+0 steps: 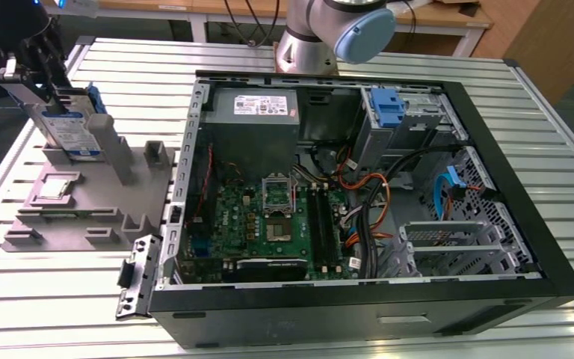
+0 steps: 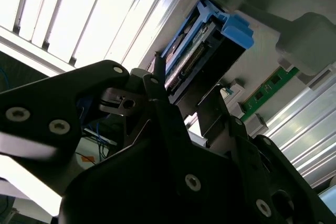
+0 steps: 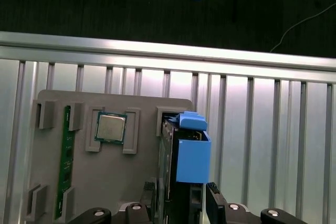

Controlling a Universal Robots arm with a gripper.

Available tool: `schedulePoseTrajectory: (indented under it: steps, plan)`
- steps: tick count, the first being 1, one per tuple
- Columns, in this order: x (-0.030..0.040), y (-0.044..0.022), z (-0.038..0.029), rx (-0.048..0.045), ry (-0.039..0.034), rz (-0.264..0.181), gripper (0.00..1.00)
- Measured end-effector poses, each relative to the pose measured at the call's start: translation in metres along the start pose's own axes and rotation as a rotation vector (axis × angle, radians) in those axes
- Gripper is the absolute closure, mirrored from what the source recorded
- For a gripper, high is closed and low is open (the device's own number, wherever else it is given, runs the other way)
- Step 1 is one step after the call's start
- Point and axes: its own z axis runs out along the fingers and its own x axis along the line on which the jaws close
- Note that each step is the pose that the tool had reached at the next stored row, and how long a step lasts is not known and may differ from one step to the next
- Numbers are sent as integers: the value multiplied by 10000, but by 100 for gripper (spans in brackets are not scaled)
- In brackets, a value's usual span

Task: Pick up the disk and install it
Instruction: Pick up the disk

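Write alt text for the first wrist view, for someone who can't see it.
The disk, on edge in a blue bracket, stands right at the tool over a grey holder plate. The plate also carries a processor chip and a green memory stick, and it lies on a slatted metal table.

Silver-grey metal disk (image 1: 68, 129) stands on grey plastic tray (image 1: 78, 217), exterior view's left of open black computer case (image 1: 556, 247); my gripper (image 1: 44, 86) above.

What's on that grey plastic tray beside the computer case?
A silver-grey metal disk in a blue bracket stands upright, with a square processor chip and a green memory stick. The disk covers whatever is beneath it.
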Motion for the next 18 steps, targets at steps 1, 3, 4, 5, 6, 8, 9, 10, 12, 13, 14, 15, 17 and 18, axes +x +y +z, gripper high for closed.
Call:
schedulePoseTrajectory:
  steps: [1, 3, 4, 5, 6, 8, 9, 10, 12, 13, 14, 15, 17, 18]
  plan:
    - [0, 0, 0, 1, -1, 0, 49]
    - [0, 0, 0, 0, -2, 0, 49]
    - [0, 0, 0, 1, -2, 0, 49]
    - [0, 0, 0, 1, -3, 0, 49]
    - [0, 0, 0, 1, -3, 0, 49]
    - [0, 0, 0, 1, -4, 0, 51]
    - [0, 0, 0, 1, -5, 0, 51]
    - [0, 0, 0, 1, -5, 0, 58]
    - [0, 0, 0, 1, -7, 0, 58]
    - [0, 0, 0, 1, -7, 0, 58]
    - [0, 0, 0, 1, -8, 0, 58]
    - [0, 0, 0, 1, -8, 0, 58]
    - [0, 0, 0, 2, -9, 1, 58]
    - [0, 0, 0, 2, -9, 11, 58]
